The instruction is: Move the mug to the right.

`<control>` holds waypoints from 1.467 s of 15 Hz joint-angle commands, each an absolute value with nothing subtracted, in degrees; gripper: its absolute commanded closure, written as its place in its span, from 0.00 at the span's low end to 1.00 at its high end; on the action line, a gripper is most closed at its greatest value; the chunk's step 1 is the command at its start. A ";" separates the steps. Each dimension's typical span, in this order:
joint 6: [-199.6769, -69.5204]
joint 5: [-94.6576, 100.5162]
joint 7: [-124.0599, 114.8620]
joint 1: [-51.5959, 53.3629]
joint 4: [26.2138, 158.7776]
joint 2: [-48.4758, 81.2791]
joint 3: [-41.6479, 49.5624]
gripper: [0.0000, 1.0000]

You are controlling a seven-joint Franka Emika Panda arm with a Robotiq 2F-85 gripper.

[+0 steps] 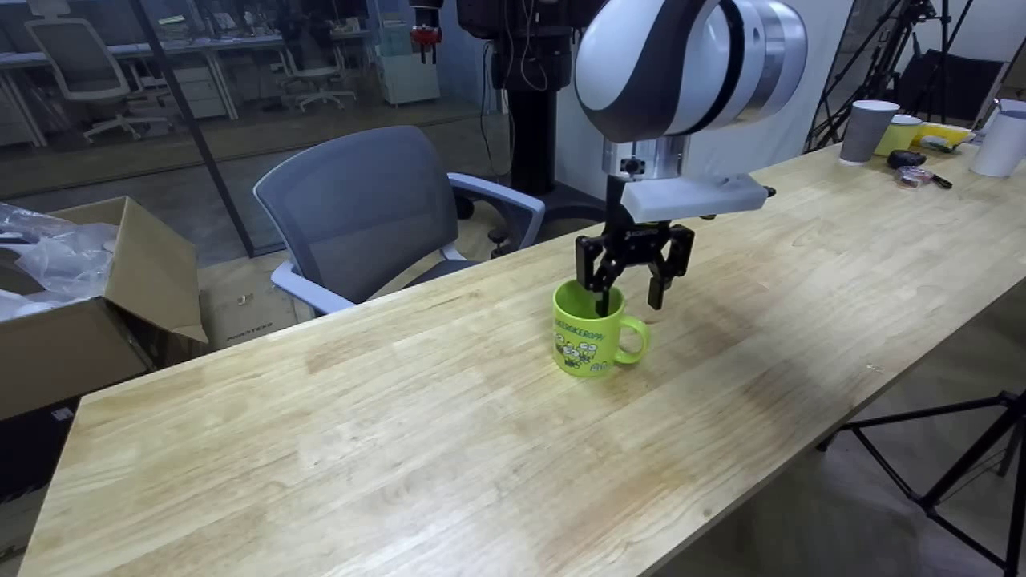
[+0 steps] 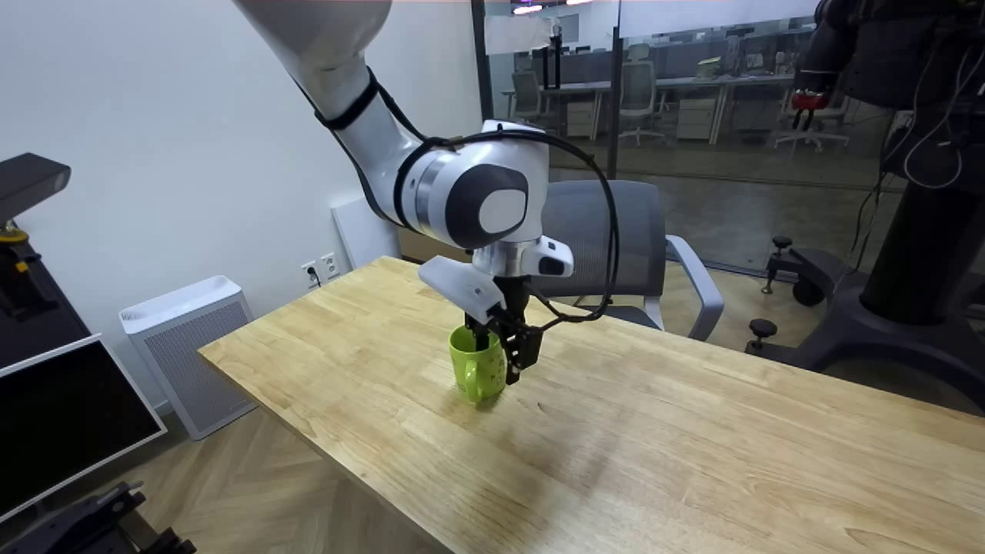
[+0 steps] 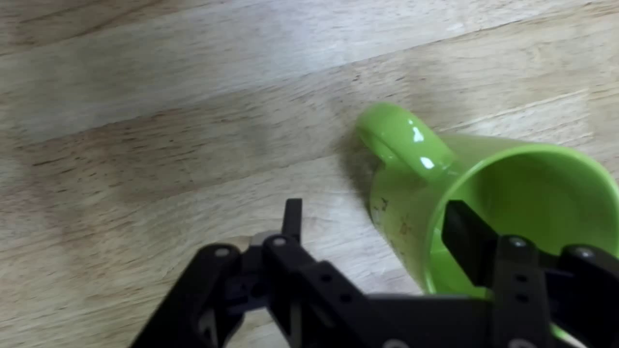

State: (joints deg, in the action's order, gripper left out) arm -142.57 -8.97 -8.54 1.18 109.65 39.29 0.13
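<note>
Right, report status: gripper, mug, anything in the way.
Gripper open, one finger inside green mug, other outside. Mug upright on table, not gripped. Grey cup well off along table, likely no obstacle.

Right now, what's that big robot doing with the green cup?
A white-and-grey metal robot arm is poised over a glossy, loop-handled lime-green mug, which stands upright on a long, pale wooden table. Its black two-fingered gripper is open: one finger is inside the mug's mouth, and the other finger is outside. It hasn't squeezed the mug yet. Probably it will pinch the wall next, to move the mug right.
</note>
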 commanded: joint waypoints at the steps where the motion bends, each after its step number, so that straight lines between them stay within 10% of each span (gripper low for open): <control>1: -142.53 -9.24 -8.42 0.41 109.91 39.19 -0.12 0.55; 8: -142.16 -8.97 -8.85 0.32 110.15 38.98 0.38 0.98; 22: -132.30 -7.34 -9.16 0.82 108.34 32.51 0.93 0.97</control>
State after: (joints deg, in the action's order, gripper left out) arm -136.58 -7.95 -8.52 0.94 108.68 35.67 0.66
